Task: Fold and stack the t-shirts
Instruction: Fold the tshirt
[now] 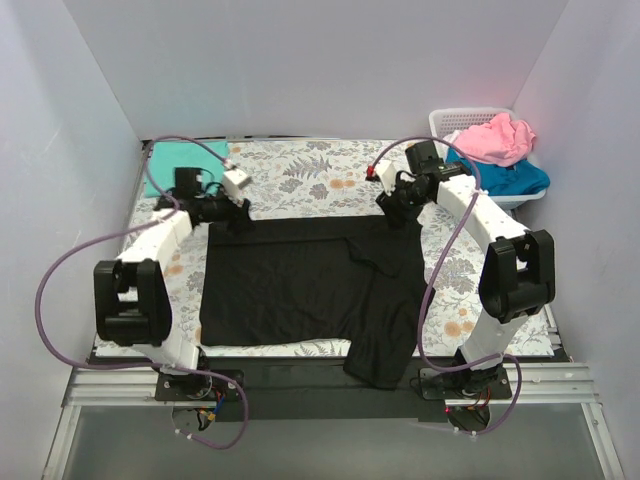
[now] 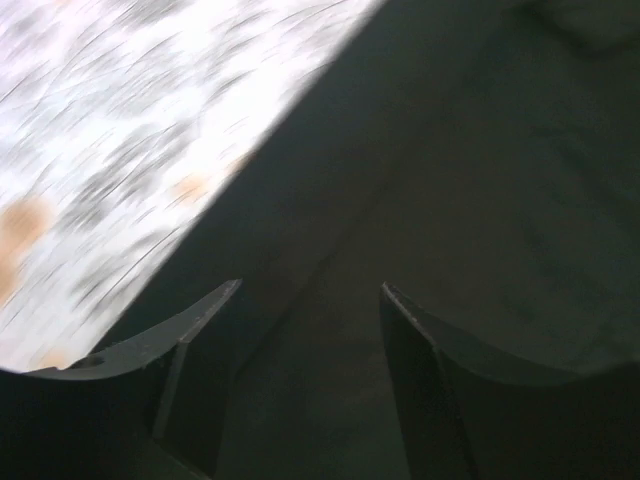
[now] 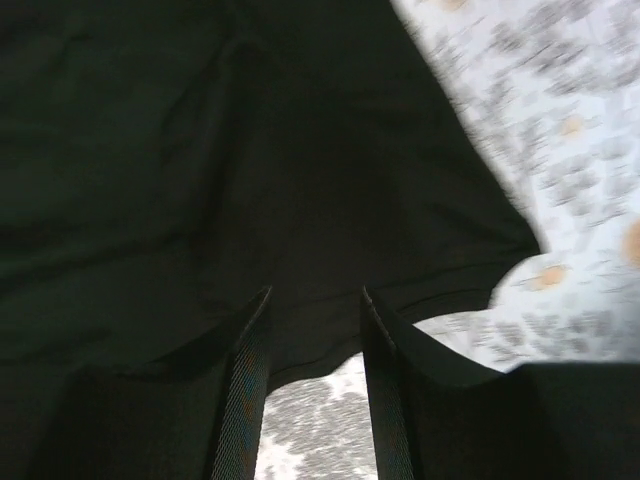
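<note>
The black t-shirt [image 1: 300, 285] lies spread on the patterned table cloth, its right side folded over and hanging off the near edge. My left gripper [image 1: 232, 215] is open over the shirt's far left corner; black cloth [image 2: 420, 200] lies below the jaws. My right gripper [image 1: 398, 212] is open over the shirt's far right corner, above the cloth's edge [image 3: 330, 250]. A mint-green t-shirt [image 1: 185, 165] lies folded at the far left. The pink t-shirt [image 1: 495, 138] and the bright blue t-shirt [image 1: 515, 178] lie in the white basket [image 1: 470, 120].
The flower-and-fern table cloth [image 1: 310, 175] covers the table. The basket stands at the far right corner. White walls close in on three sides. Purple cables loop beside each arm.
</note>
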